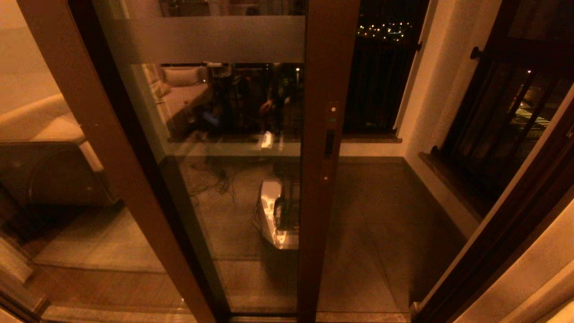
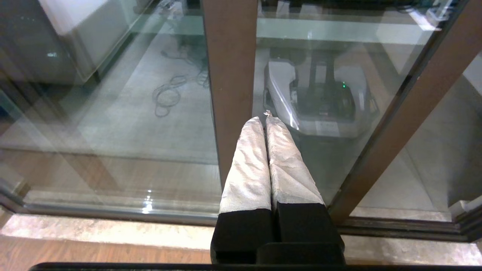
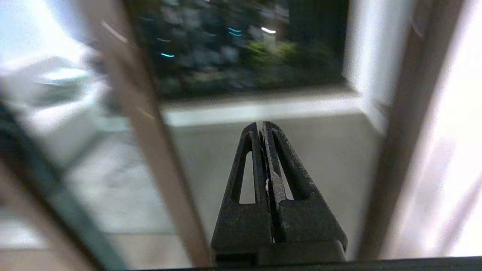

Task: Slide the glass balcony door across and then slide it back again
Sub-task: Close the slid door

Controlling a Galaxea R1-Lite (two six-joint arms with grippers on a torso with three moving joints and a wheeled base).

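The glass balcony door (image 1: 233,188) stands partly slid across, its frosted band (image 1: 210,39) near the top. Its dark brown stile (image 1: 320,188) carries a slim recessed handle (image 1: 329,142). Neither gripper shows in the head view. In the left wrist view my left gripper (image 2: 265,118), its fingers wrapped in white, is shut on nothing and points at the glass between a brown upright (image 2: 229,75) and the door's stile (image 2: 406,113). My right gripper (image 3: 261,126) is shut and empty, pointing through the open gap, with the door's stile (image 3: 150,150) beside it.
An unmoving brown-framed panel (image 1: 103,143) stands at the left, a sofa behind it. Right of the stile the doorway opens onto the balcony floor (image 1: 381,215), bounded by the door jamb (image 1: 506,224) and a railing (image 1: 502,116). The floor track (image 2: 113,210) runs below the glass.
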